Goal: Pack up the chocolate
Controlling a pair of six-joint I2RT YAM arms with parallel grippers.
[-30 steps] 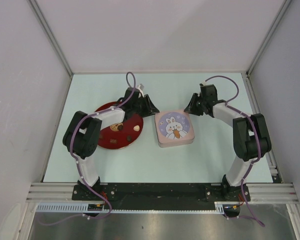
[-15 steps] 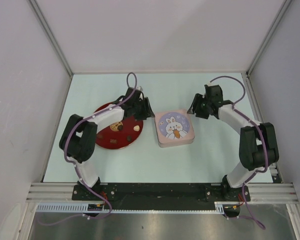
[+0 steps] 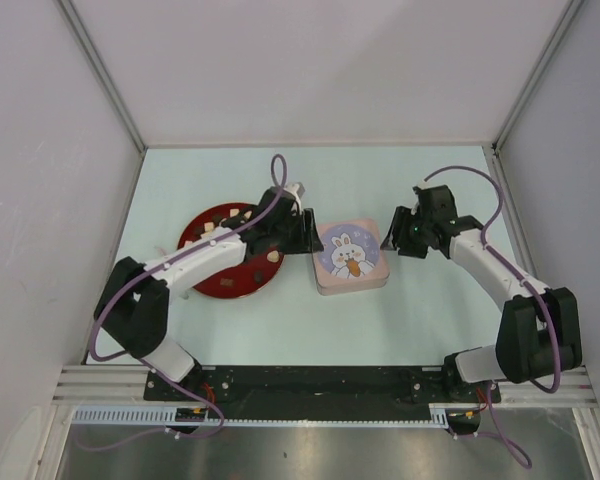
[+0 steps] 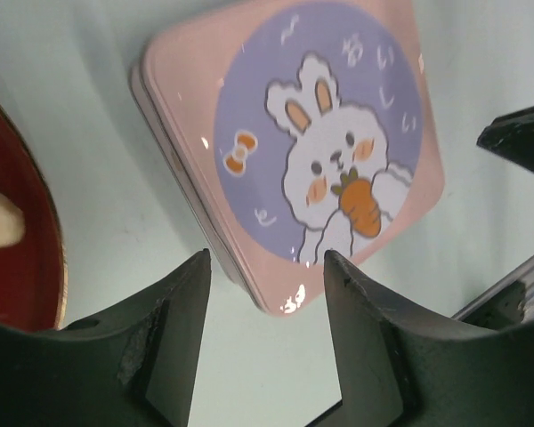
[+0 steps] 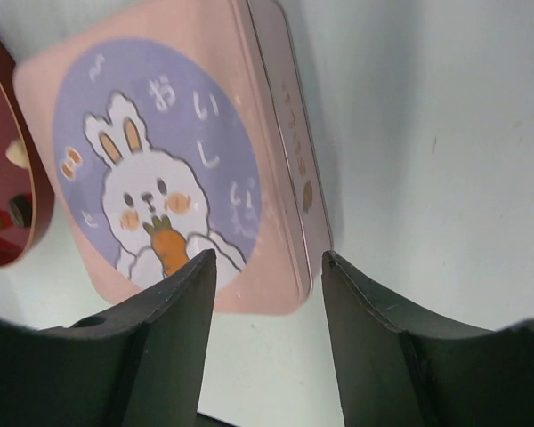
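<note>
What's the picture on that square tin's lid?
The lid: white rabbit, orange carrot, purple circle, pink border. Best in left wrist view.

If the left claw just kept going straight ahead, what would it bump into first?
Most likely the pink tin: its near edge lies straight ahead of the open left gripper, though depth is unclear.

surface: pale table (image 3: 430, 320) | on it: red plate (image 3: 235, 287); pink tin (image 3: 350, 257)
</note>
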